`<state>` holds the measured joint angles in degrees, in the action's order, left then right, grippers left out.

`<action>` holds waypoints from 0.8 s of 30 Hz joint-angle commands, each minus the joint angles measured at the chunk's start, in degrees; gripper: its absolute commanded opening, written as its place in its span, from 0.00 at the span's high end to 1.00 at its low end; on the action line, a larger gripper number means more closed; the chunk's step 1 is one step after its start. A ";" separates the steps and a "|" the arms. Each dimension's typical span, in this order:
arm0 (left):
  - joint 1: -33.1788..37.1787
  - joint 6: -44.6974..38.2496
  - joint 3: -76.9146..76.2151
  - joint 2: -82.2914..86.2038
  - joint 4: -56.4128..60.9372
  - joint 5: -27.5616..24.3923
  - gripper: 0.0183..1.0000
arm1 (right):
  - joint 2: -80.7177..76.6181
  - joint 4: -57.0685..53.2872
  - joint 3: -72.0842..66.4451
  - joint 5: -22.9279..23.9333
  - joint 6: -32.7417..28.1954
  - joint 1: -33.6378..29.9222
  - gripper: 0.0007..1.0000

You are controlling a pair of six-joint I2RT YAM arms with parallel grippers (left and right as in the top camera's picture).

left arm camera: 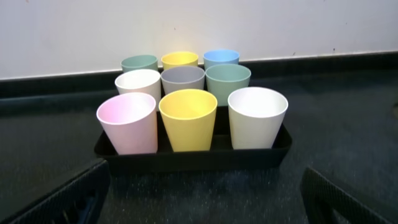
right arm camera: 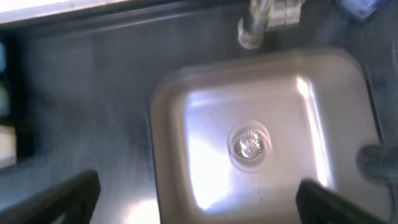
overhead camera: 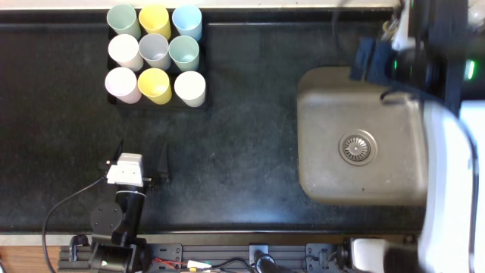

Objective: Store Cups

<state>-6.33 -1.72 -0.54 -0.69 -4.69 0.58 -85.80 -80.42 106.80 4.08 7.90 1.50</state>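
The left gripper is sitting low over the dark counter. Its two fingers are spread wide apart and it is holding nothing. It is pointing at the tray, which is lying a bit farther away, at the far left of the counter.

Nine cups are standing upright in the tray, in three rows of three, close together. All of them are empty inside. From left to right, the near row is showing pink, yellow, white. The middle row is showing white, grey, green. The far row is showing green, yellow, blue.

The right gripper is hanging high over the sink on the right. Its fingers are wide apart too, holding nothing. The sink is shining, with a round drain in the middle. A tap is sticking out at its far side.
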 commanded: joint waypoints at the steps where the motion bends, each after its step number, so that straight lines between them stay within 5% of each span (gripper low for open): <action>1: 0.31 -0.87 0.09 0.52 -0.15 -0.52 0.00 | 22.36 28.09 -34.64 0.63 0.57 -0.85 0.00; 7: 0.31 -0.87 0.09 0.52 -0.15 -0.52 0.00 | 46.36 85.18 -77.05 0.39 -11.67 -1.53 0.00; 11: 0.31 -0.87 0.09 0.52 -0.15 -0.52 0.00 | 53.86 107.08 -91.78 0.42 -14.36 -1.53 0.00; 18: 0.31 -0.87 0.09 0.52 -0.15 -0.52 0.00 | 56.92 112.17 -106.64 0.52 -14.82 -1.53 0.00; 24: 0.31 -0.87 0.09 0.52 -0.15 -0.52 0.00 | 56.87 100.37 -106.53 0.87 -14.78 -1.42 0.00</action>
<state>-6.33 -1.72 -0.51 -0.58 -4.71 0.60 -29.45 21.47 1.02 4.56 -6.28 0.03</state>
